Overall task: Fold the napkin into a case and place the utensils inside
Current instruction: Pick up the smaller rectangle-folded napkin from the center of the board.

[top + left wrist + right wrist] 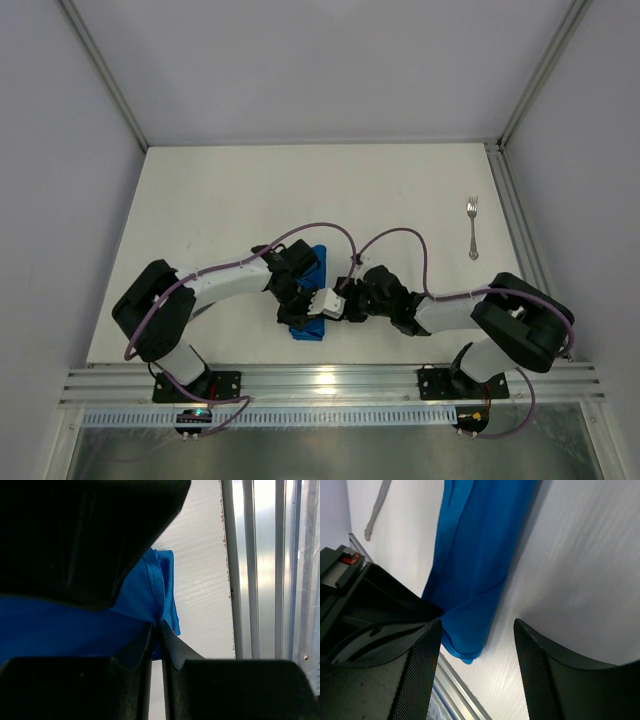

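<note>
The white table [250,200] takes up the middle of the top view. The napkin [306,330] lies at its lower middle, close to the near edge. It is already folded into a narrow blue strip, and its long axis runs up and down the frame with a slight lean to the upper right. The left gripper [293,308] comes in from the left and is closed on the strip's hemmed edge, near the corner closest to the rail [250,580] — the left wrist view shows its fingers [142,650] pinched together with blue cloth caught between them. The right gripper [318,305] sits just beside the strip on its right, spread wide and holding nothing. In the right wrist view the strip's rounded end lies in and beyond the gap between the two pads. The fork [473,228] lies well apart at the upper right, near the table's right edge, with its tines toward the top. Its axis runs roughly parallel to the strip, and it is on the right gripper's side — so that free gripper looks better placed to fetch it while the left keeps the cloth pinned.
</note>
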### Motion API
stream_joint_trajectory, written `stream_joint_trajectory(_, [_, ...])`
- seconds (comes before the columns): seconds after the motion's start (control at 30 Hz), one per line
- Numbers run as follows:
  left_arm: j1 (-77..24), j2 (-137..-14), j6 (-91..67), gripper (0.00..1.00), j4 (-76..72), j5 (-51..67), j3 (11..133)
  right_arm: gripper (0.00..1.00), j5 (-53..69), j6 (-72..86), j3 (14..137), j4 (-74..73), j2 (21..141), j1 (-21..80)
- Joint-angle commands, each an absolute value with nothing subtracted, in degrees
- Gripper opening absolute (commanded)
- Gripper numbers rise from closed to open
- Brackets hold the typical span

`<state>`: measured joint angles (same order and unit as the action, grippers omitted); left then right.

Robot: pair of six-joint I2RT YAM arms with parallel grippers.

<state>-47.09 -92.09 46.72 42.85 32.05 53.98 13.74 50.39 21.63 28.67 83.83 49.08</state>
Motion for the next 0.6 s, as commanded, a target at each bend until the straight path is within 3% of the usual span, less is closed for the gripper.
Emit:
stream_joint_trajectory(0.0, [-46.7, -90.0, 46.3, 0.10, 41.5, 34.2, 53.9, 0.63, 13.3, 54.6, 21.4, 36.9, 89.5, 50.4])
stream_joint_trajectory(0.57, [-46.7, -89.6, 47.0, 0.10, 41.6, 33.9, 53.5, 0.59, 14.4, 61.9, 16.4, 63.5, 107.2, 52.6])
